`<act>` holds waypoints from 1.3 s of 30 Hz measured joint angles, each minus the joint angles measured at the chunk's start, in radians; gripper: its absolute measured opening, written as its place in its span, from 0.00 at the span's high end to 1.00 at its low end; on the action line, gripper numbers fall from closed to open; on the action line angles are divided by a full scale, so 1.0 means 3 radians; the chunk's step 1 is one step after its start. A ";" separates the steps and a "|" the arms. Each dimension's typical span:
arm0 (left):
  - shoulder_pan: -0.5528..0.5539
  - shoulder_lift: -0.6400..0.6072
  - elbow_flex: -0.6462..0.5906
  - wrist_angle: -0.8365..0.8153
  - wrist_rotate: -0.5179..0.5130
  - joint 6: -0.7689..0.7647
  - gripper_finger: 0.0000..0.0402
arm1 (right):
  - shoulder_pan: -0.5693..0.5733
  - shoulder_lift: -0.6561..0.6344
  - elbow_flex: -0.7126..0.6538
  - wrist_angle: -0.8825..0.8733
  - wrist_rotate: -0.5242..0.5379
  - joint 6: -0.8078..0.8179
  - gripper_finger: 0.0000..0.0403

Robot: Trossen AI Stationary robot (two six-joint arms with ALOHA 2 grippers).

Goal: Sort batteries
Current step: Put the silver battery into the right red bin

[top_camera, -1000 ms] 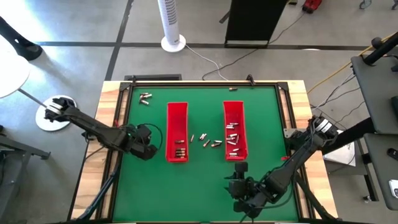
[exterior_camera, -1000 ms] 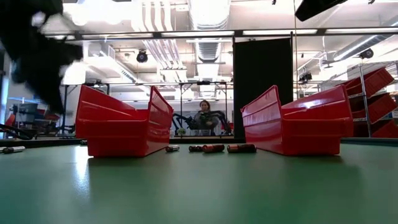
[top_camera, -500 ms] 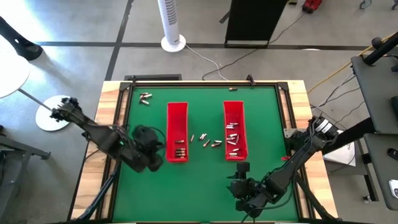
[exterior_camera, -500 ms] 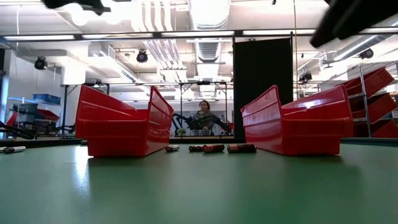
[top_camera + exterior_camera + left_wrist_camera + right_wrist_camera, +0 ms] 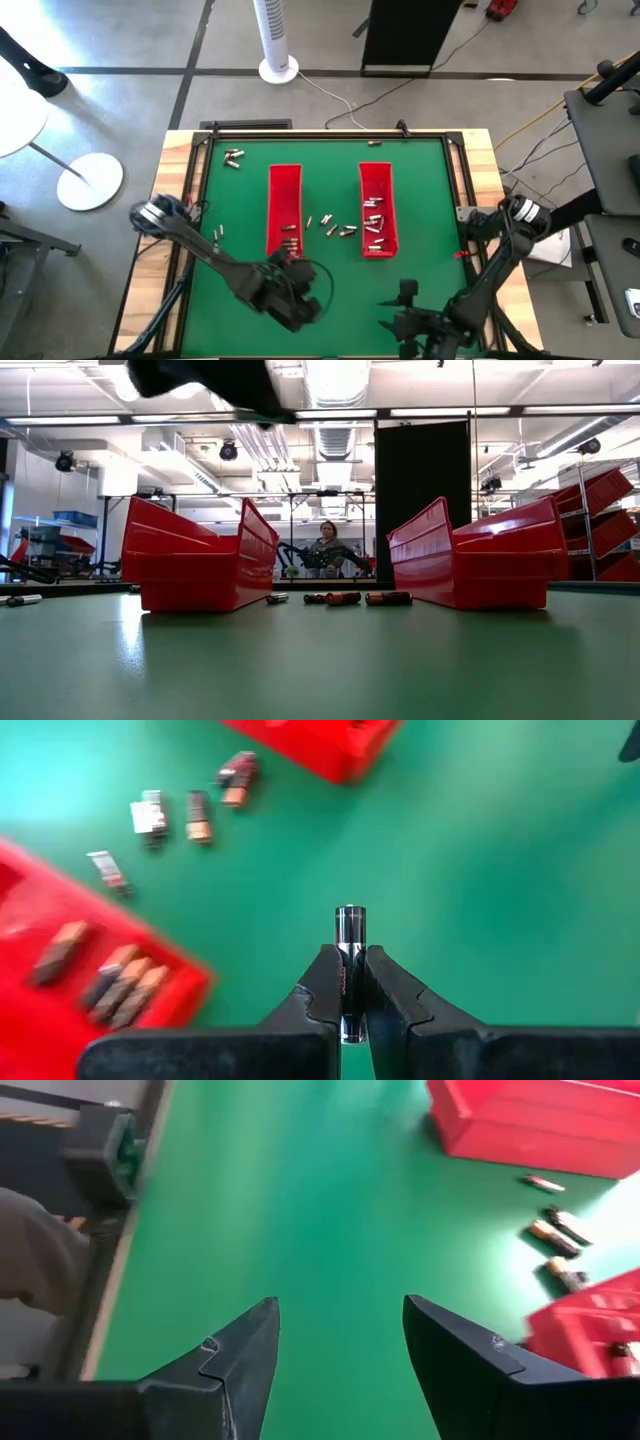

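Observation:
Two long red trays (image 5: 285, 212) (image 5: 377, 210) stand on the green mat, each with batteries inside. Loose batteries (image 5: 335, 225) lie on the mat between them, and they show in the low view (image 5: 340, 598) too. More batteries lie at the far left (image 5: 233, 157). My left gripper (image 5: 300, 300) hangs past the left tray's near end, shut on one dark silvery battery (image 5: 350, 925). My right gripper (image 5: 405, 297) is near the table's near edge, below the right tray. It is open (image 5: 340, 1325) with nothing between its fingers. My left gripper pinches the battery's rear part (image 5: 349, 970) between its two fingers. The battery lies along the fingers, and its free end (image 5: 350, 915) sticks out past the fingertips. The fingers slant down toward the mat. The battery is lifted clear of the mat.
A single battery lies at the far edge (image 5: 375, 143) and two lie near the left edge (image 5: 217, 233). A raised black frame (image 5: 200, 150) borders the mat. Bare green mat (image 5: 350, 290) stretches between the trays' near ends and the near edge. A person sits in the room behind (image 5: 328, 545).
My left gripper has swung from beside the left tray's left side toward the near edge and to the right, ending past that tray's near end. My right gripper has drifted a little toward the near edge. The trays and loose batteries have stayed put.

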State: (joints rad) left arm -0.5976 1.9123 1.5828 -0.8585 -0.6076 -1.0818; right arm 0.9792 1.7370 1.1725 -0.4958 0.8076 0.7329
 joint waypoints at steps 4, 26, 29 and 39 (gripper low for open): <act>0.0010 0.0464 0.0463 0.0088 0.0121 0.0152 1.00 | 0.0064 0.0125 -0.0028 0.0145 0.0004 0.0000 0.48; 0.0187 0.2403 0.2592 -0.0462 0.0659 0.0604 0.85 | -0.0112 0.0501 -0.0594 0.1764 -0.0325 -0.0591 0.48; 0.0180 0.2360 0.2521 -0.0455 0.0625 0.0607 0.78 | -0.0201 0.0501 -0.0641 0.1812 -0.0331 -0.0744 0.48; -0.0144 0.1876 0.2558 -0.0991 -0.0096 0.0700 0.57 | -0.0616 0.0498 -0.0783 0.2517 -0.0761 -0.1486 0.48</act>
State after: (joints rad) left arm -0.6408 2.4750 2.3501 -1.1558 -0.6364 -0.8719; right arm 0.7943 1.8866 0.9377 0.2592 0.5792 0.2872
